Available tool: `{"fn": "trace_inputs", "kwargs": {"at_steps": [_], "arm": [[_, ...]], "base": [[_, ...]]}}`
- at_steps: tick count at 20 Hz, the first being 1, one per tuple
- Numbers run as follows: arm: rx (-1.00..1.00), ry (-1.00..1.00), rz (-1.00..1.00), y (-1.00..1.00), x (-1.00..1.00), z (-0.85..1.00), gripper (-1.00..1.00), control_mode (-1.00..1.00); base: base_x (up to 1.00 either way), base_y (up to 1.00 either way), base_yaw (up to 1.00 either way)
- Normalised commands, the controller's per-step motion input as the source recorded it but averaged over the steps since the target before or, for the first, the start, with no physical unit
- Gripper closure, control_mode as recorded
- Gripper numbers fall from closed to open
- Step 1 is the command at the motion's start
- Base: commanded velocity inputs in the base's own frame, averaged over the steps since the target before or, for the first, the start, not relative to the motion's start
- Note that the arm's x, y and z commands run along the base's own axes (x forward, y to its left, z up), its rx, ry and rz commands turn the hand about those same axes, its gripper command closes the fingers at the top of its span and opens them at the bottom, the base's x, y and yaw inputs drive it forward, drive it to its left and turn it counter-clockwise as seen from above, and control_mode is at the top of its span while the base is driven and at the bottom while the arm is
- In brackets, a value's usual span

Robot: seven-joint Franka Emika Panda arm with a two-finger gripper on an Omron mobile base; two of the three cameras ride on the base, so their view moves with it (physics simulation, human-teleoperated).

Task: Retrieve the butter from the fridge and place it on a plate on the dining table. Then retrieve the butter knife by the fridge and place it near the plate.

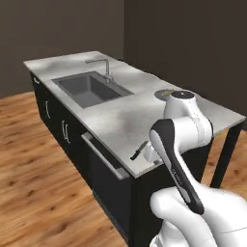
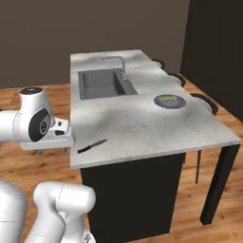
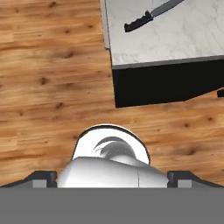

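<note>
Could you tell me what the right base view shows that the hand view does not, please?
The right base view alone takes in the sink with its tap, and the plate holding a yellow piece, apparently the butter. The hand view looks down on the wooden floor beside the table. Both show the butter knife lying on the dining table near its edge.
</note>
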Motion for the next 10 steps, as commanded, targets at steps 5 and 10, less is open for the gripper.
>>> {"fn": "trace_inputs", "kwargs": {"at_steps": [5, 10], "arm": [[0.00, 0.00, 0.00, 0.00, 0.00, 0.00, -1.00, 1.00], [0.00, 0.00, 0.00, 0.00, 0.00, 0.00, -1.00, 1.00]], "base": [[0.43, 0.57, -0.72], [0.11, 0.51, -0.69]]}}
